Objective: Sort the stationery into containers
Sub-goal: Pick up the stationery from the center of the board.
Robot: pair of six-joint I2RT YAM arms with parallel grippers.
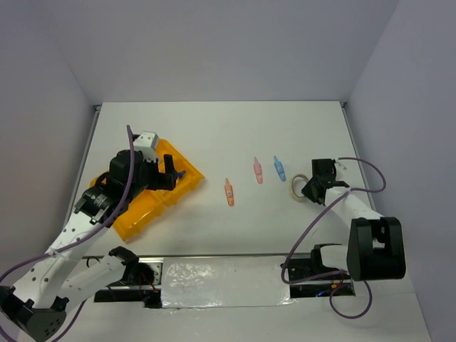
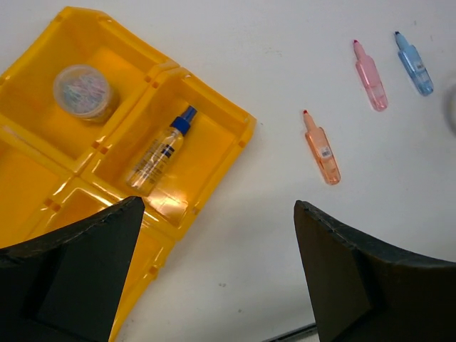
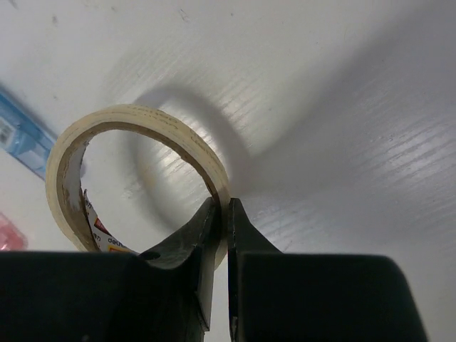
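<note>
Tape ring (image 3: 142, 114) sat on table (image 1: 214, 128) near blue pen (image 2: 415, 64), band pinched between closed right gripper (image 3: 221, 210) jaws. Left gripper (image 2: 219, 206) hung wide apart above yellow tray (image 2: 246, 125). Greyish jar (image 2: 82, 90) and blue-capped clear tube (image 2: 158, 153) lay in adjoining compartments. Orange pen (image 2: 322, 149) and pink pen (image 2: 370, 75) lay loose on table.

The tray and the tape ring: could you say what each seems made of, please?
The tray looks like glossy translucent yellow-orange plastic, given its moulded walls and highlights. The tape ring looks like matte beige paper tape, probably masking tape.
</note>
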